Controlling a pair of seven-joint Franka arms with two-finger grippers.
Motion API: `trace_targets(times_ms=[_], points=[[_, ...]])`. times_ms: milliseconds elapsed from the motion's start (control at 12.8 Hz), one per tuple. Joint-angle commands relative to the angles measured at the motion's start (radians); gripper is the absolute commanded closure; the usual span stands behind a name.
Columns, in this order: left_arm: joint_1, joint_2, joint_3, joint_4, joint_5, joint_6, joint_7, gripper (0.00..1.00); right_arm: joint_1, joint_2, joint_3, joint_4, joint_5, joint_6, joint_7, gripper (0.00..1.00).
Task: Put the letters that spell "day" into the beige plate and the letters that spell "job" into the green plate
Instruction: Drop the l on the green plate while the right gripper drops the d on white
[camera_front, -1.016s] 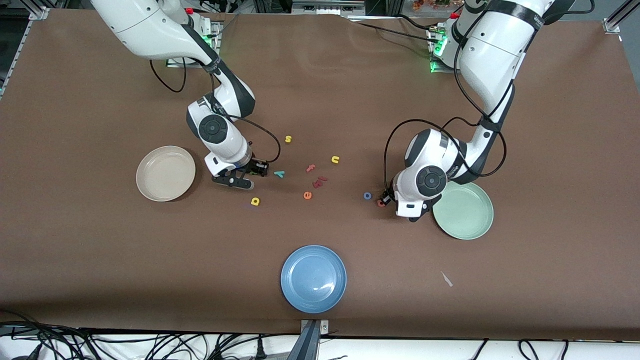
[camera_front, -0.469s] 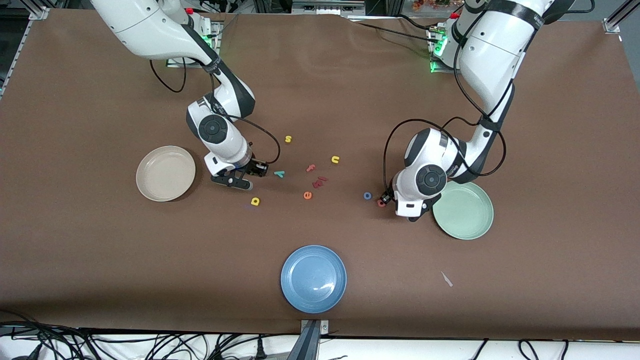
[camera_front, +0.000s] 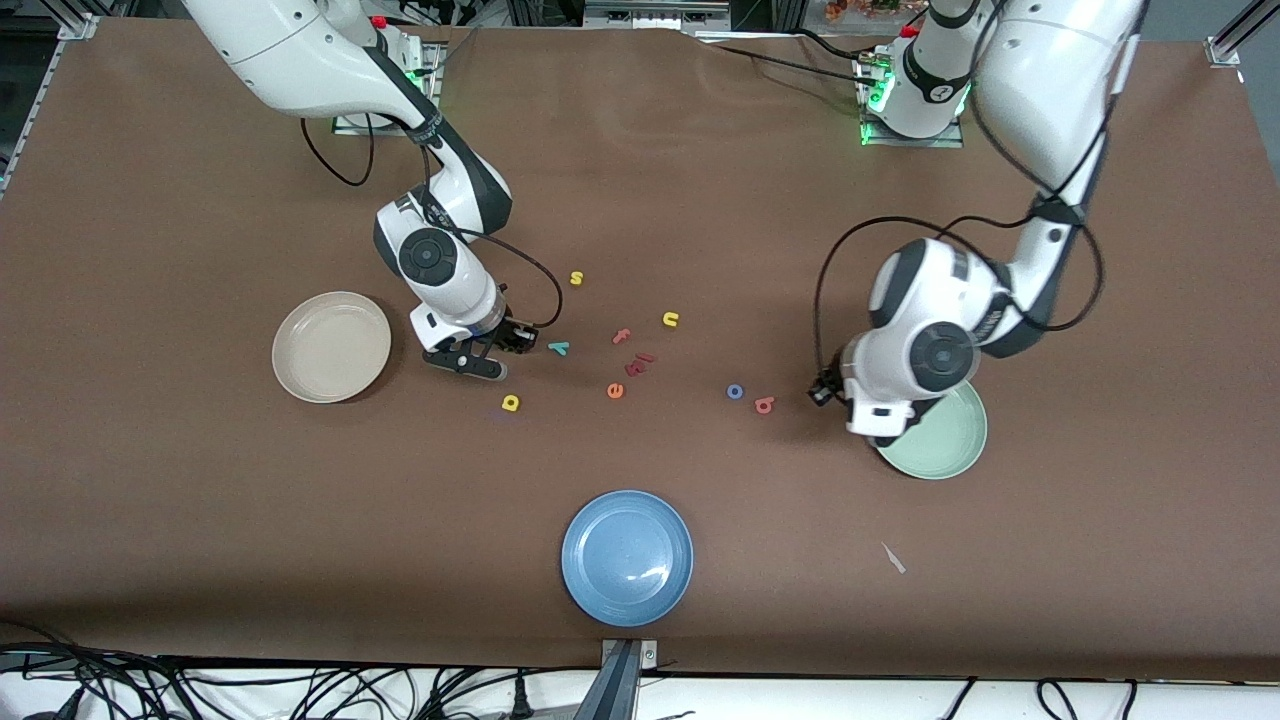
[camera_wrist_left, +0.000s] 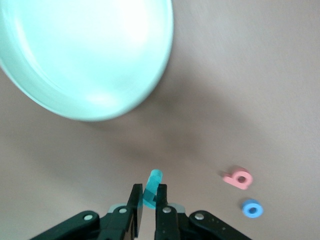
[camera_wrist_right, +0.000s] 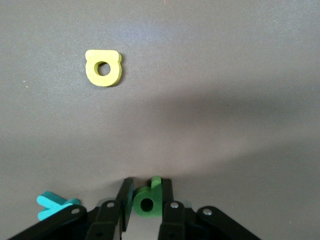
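Two tools pinch flat letters: left tool (camera_wrist_left: 148, 206) a hooked teal j (camera_wrist_left: 152, 189), right tool (camera_wrist_right: 145, 202) an upright green d (camera_wrist_right: 148, 201).

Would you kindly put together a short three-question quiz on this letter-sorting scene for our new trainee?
1. True or false: the left pincer is shut on the teal j.
2. Which letter sits between the fingers of the right pincer? A) yellow a B) dark green d C) teal y
3. Fill in: the pink-red b and the blue o lie on the ____, not in the green plate.

Key
1. True.
2. B: the dark green d; the yellow a and teal y lie on the table.
3. Table.
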Motion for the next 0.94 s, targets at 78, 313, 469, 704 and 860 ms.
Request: trace_targets(times_ms=[78,313,469,704,860], points=[[0.092,-0.069,-0.003,-0.035,0.001,-0.047,0.277,1.0,0.006,0.02,-0.005,0.065,-0.02,-0.076,0.014,0.98],[0.107,-0.068,-0.003,-0.049,0.05,-0.045,0.307,1.0,-0.003,-0.026,-0.015,0.147,-0.027,-0.293,-0.045,1.0],[0.115,-0.042,-0.003,-0.046,0.093,-0.009,0.309,1.0,-0.005,-0.09,-0.073,0.096,-0.027,-0.296,-0.159,1.0],[0.159,-0.002,-0.003,-0.047,0.095,0.095,0.313,1.0,-0.005,-0.173,-0.174,0.001,-0.022,-0.269,-0.364,1.0],[0.176,0.047,-0.001,-0.049,0.096,0.151,0.321,1.0,-0.005,-0.211,-0.237,-0.068,-0.02,-0.206,-0.485,1.0]])
